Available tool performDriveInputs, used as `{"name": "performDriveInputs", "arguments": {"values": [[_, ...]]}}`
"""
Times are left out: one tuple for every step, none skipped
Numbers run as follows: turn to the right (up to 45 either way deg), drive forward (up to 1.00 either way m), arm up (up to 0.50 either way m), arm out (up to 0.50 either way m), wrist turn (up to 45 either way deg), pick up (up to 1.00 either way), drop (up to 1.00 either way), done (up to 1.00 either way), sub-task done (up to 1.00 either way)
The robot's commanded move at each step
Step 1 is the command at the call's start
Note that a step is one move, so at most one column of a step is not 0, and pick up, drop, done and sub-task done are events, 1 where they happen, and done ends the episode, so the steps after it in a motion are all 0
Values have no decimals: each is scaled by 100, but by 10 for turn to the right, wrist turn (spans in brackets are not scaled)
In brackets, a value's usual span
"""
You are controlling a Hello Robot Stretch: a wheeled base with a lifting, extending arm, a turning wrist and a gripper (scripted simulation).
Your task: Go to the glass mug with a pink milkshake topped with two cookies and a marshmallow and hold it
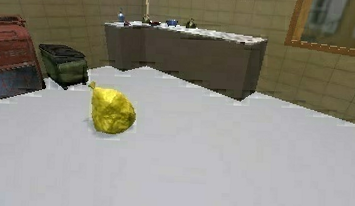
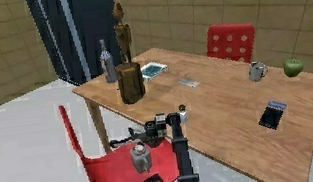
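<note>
A small greyish mug-like thing (image 2: 257, 70) stands on the wooden table (image 2: 217, 106) toward its far right, next to a green apple (image 2: 292, 65). I make out no pink in it. My arm (image 2: 185, 166) rises from the bottom edge, and the gripper (image 2: 124, 141) reaches left at the table's near edge, above a red chair (image 2: 110, 171). A small grey round thing (image 2: 140, 158) sits on the chair seat just below the gripper. I cannot tell whether the gripper holds anything.
On the table stand a bottle (image 2: 108, 60), a tall dark statue (image 2: 121, 31), a brown vase (image 2: 129, 83), a book (image 2: 152, 71) and a phone (image 2: 273, 114). A second red chair (image 2: 231, 41) stands behind. Ahead lie a yellow bag (image 1: 112, 109), a green bin (image 1: 65, 64) and a counter (image 1: 188, 56).
</note>
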Motion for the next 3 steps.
{"name": "performDriveInputs", "arguments": {"values": [[0, 0, 0, 0, 240, 0, 0, 0, 0], [0, 0, -30, 0, 0, 0, 0, 0, 0], [0, 0, 0, 0, 0, 100, 0, 0, 0]]}}
